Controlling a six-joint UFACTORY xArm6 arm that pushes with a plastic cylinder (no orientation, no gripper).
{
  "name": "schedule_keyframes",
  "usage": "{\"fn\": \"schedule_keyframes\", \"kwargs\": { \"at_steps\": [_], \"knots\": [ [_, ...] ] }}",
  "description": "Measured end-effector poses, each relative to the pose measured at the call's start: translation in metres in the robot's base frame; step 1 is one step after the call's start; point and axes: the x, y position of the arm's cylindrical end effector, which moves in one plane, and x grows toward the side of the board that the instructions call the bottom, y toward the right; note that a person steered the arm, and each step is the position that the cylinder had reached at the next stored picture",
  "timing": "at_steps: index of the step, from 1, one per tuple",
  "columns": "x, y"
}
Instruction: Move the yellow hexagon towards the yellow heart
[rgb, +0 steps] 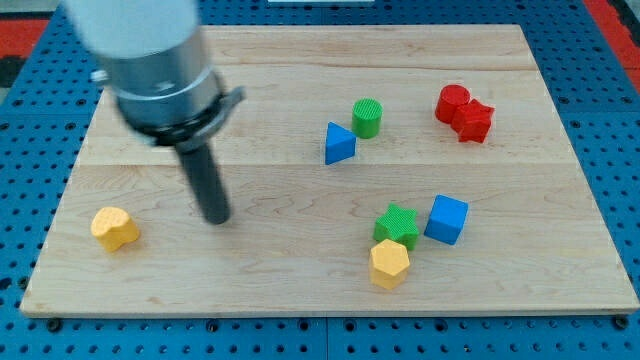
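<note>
In the camera view, the yellow hexagon (389, 263) sits near the view's bottom, right of centre, touching the green star (397, 224) just above it. The yellow heart (115, 228) lies well apart at the view's left, so I judge the push not yet begun: the whole crossing is left. My tip (216, 217) rests on the wooden board (300, 300) near the heart and far from the hexagon; there are no jaws to speak of, only a bare rod. A blue cube (446, 219) stands just right of the star. A blue triangle (339, 143), green cylinder (367, 118) and two touching red blocks (464, 112) lie toward the view's top. Nothing blocks the leftward path; the tip must first get round to the hexagon's right side
</note>
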Motion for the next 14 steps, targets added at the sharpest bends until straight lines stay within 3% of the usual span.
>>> {"fn": "schedule_keyframes", "kwargs": {
  "at_steps": [1, 2, 3, 4, 7, 8, 9, 10, 12, 14],
  "knots": [
    [-0.04, 0.065],
    [-0.042, 0.19],
    [-0.016, 0.288],
    [0.074, 0.292],
    [0.084, 0.104],
    [0.071, 0.13],
    [0.057, 0.083],
    [0.055, -0.03],
    [0.081, 0.003],
    [0.071, -0.073]
  ]
}}
